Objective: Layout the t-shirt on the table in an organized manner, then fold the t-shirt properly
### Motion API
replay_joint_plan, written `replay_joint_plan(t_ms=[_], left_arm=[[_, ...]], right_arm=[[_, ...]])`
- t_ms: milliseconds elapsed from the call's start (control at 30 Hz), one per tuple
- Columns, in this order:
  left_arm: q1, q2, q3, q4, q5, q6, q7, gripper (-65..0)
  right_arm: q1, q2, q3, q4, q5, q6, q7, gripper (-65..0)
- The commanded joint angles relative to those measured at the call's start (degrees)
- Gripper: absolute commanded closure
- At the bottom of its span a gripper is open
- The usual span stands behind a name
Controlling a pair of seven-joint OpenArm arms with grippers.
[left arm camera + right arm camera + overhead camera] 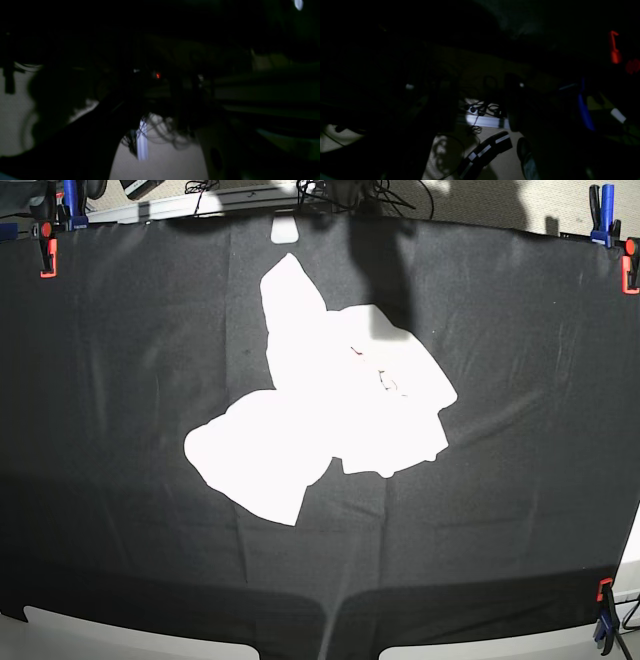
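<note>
The t-shirt [330, 420] lies crumpled in a bright white heap in the middle of the table [120, 380], one part reaching toward the far edge and another toward the near left. Its print is washed out apart from a few small marks. Neither arm appears in the base view. Both wrist views are very dark and look down past the table at the floor. My left gripper [165, 140] and right gripper [480, 117] show only as black silhouettes, each with a gap between its fingers through which the floor is visible. Nothing is held.
Red and blue clamps [47, 255] [600, 205] pin the black cloth at the far corners, and another clamp [604, 600] sits at the near right. Cables and a pale metal rail [485, 121] lie on the floor beyond the table. A shadow falls over the far middle of the cloth.
</note>
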Motion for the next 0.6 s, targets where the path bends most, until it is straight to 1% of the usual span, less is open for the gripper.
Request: replay_joint_plan(t_ms=[0,100,133,200,267,500,567], left_arm=[[1.7,-0.3,-0.2,1.9,-2.0,-0.7,1.7,-19.4],[2.0,-0.3,-0.2,6.4,-8.3,-0.7,12.4,-19.4],[2.1,-0.3,-0.2,7.8,-10.1,-0.7,15.2,-19.4],[2.1,-0.3,-0.2,10.4,-12.7,-0.7,18.8,-19.4],[2.2,-0.3,-0.2,12.8,-14.1,-0.7,20.0,-19.4],[2.0,0.1,-0.2,20.8,-14.1,-0.7,19.9,-19.4],[1.8,0.5,-0.2,22.4,-14.1,-0.7,19.7,-19.4]], right_arm=[[-1.2,0.3,0.0,1.2,-0.4,-0.5,1.4,-29.0],[-1.2,0.3,0.0,2.4,-0.4,-0.5,1.4,-28.9],[-1.2,0.3,0.0,2.7,-0.4,-0.5,1.4,-29.0],[-1.2,0.3,0.0,3.4,-0.4,-0.5,1.4,-28.9],[-1.2,0.3,0.0,4.1,-0.4,-0.5,1.5,-28.9],[-1.0,0.1,0.0,6.8,-0.7,-0.5,2.7,-28.9],[-0.7,-0.1,0.0,7.0,-3.9,-1.0,2.7,-29.0]])
